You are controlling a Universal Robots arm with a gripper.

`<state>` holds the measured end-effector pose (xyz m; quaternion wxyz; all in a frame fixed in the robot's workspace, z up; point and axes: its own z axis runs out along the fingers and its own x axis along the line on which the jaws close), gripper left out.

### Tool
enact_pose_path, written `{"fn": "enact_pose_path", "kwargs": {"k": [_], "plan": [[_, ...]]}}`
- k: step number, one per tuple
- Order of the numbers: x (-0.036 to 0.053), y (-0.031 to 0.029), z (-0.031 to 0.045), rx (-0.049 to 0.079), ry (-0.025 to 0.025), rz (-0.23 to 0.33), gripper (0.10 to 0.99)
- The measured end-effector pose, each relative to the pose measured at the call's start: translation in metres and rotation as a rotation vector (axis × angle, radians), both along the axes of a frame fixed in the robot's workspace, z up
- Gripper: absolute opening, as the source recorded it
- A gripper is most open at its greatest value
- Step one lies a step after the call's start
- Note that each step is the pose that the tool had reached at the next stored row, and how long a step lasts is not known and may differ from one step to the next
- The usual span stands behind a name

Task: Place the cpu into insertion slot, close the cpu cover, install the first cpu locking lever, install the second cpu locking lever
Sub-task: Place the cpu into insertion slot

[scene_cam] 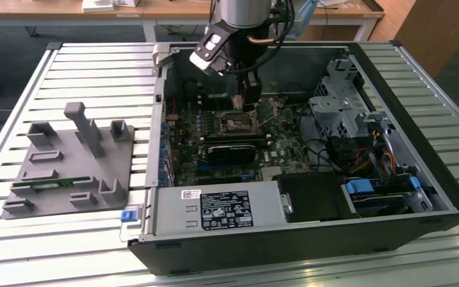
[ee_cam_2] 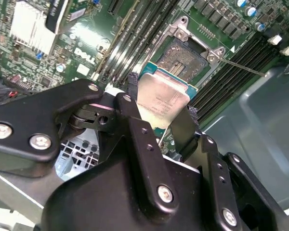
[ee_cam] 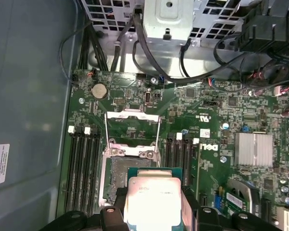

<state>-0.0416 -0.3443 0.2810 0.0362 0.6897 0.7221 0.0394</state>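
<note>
My gripper is shut on the cpu, a flat square chip with a silver top and green edge, clamped between two black fingers. In the first wrist view the cpu hangs above the open insertion slot, overlapping its near edge and apart from it. The insertion slot shows its dark contact field inside a silver rim. The cpu cover stands swung open beyond the slot, with thin wire levers raised along its sides. In the exterior view my gripper hovers just above the slot inside the computer case.
Long memory slots flank the socket on both sides. A black card lies just in front of it, and a power supply sits at the case front. A drive cage with cables stands at the exterior view's right. A grey fixture plate lies outside the case.
</note>
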Motion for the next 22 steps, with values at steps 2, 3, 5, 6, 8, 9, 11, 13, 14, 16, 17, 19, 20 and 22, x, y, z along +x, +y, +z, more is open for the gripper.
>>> {"fn": "enact_pose_path", "kwargs": {"k": [2,3,5,6,8,9,11,13,14,16,17,19,20,22], "plan": [[0.0000,0.0026,-0.0034,0.000,-0.0001,-0.004,0.525],[0.0000,0.0035,-0.0054,0.000,-0.0001,-0.005,0.525],[0.0000,0.0056,-0.0090,0.000,-0.0001,-0.005,0.525],[0.0000,0.0073,-0.0108,0.000,-0.0001,-0.006,0.525],[-0.0003,0.0103,-0.0143,-0.001,0.0001,-0.006,0.525],[-0.0004,0.0114,-0.0162,-0.001,-0.0001,-0.007,0.525],[-0.0004,0.0125,-0.0189,-0.001,-0.0002,-0.011,0.525],[-0.0005,0.0130,-0.0211,-0.002,-0.0001,-0.016,0.525],[-0.0007,0.0131,-0.0220,-0.002,-0.0001,-0.021,0.525],[-0.0017,0.0134,-0.0239,-0.002,0.0000,-0.034,0.525],[-0.0021,0.0139,-0.0255,-0.002,0.0000,-0.035,0.525],[-0.0024,0.0150,-0.0292,-0.002,-0.0001,-0.035,0.525],[-0.0025,0.0153,-0.0310,-0.002,-0.0001,-0.035,0.525],[-0.0029,0.0157,-0.0346,-0.002,-0.0001,-0.035,0.525]]}}
